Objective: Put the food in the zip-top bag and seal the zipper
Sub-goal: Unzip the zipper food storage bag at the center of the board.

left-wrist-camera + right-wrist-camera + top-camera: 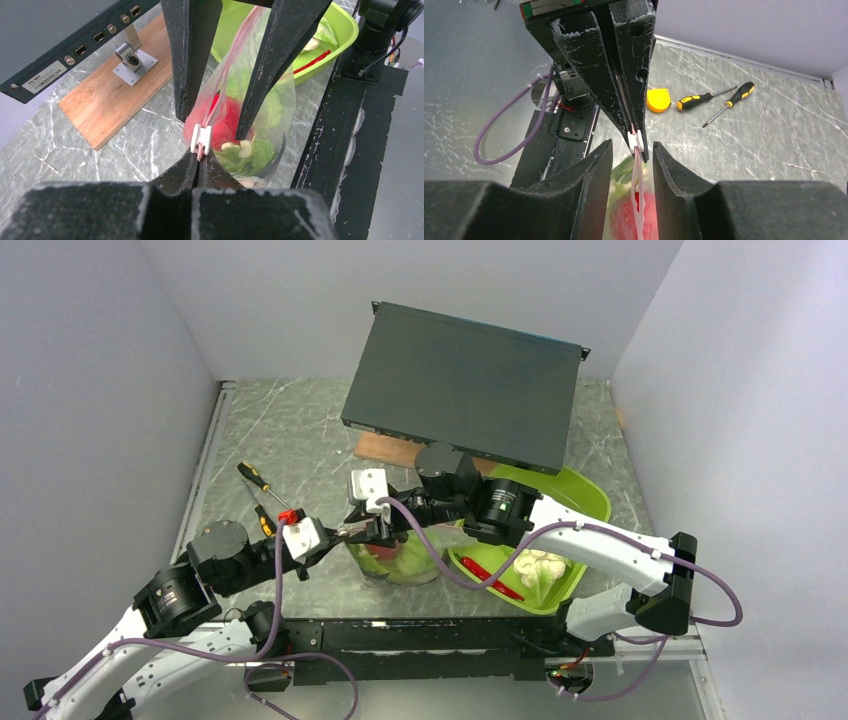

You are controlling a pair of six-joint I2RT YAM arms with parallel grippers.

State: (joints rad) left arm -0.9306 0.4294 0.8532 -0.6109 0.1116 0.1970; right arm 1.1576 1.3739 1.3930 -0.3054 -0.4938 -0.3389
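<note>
Left wrist: left fingers (180, 172) clamped on zipper (200, 149) end, anchoring bag (280, 115); right fingers (192, 60) stand apart astride the mouth, gripping nothing, likely poised to press it closed.

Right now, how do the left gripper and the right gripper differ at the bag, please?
The left gripper is shut, the right gripper open. The left gripper pinches the zipper beside its white slider; the right gripper's fingers only straddle that strip. Both meet at the mouth of the zip-top bag.
</note>
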